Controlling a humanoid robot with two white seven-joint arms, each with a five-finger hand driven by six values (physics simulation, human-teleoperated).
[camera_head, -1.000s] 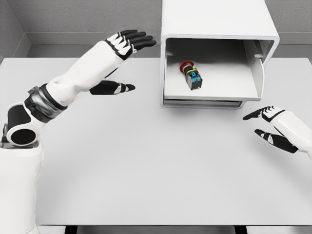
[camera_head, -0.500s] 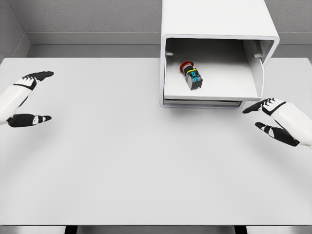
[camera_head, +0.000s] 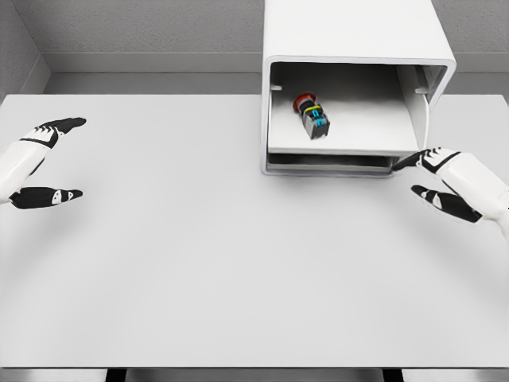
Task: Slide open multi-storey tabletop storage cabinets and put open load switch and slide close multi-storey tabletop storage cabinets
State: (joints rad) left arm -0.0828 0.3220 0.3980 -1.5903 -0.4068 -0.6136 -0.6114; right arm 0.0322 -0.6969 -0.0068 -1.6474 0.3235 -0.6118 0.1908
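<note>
Tabletop (camera_head: 238, 278) fills the lower and middle frame, pale grey and bare in its near half. At the left edge, mid-height, the left hand (camera_head: 36, 163) hangs above the surface with thumb and fingers spread wide and nothing between them; it looks parked out of the way, well apart from the work, and it sits almost exactly where it was half a second ago.

Over at the right edge, the right hand (camera_head: 447, 181) reaches in with fingers extended and thumb held apart below them, gripping nothing. Its fingertips (camera_head: 406, 161) are at the lower right corner of the drawer (camera_head: 350, 142), touching it or just beside it; I cannot tell which. I would say the hand is set there, palm toward the cabinet, to push the drawer home.

Farther back, in the upper right, the storage cabinet (camera_head: 354, 32) stands on the table with that drawer partly pulled out. The load switch (camera_head: 311, 117), red cap and dark body with a blue and yellow band, lies tilted on the drawer floor, so the placing step seems done and only the closing is left.

Compared with half a second ago, the drawer front has drawn back toward the cabinet, the switch has ridden up the frame with it, and the right hand has moved up and inward to follow. A second ago the left arm was stretched high beside the cabinet.
</note>
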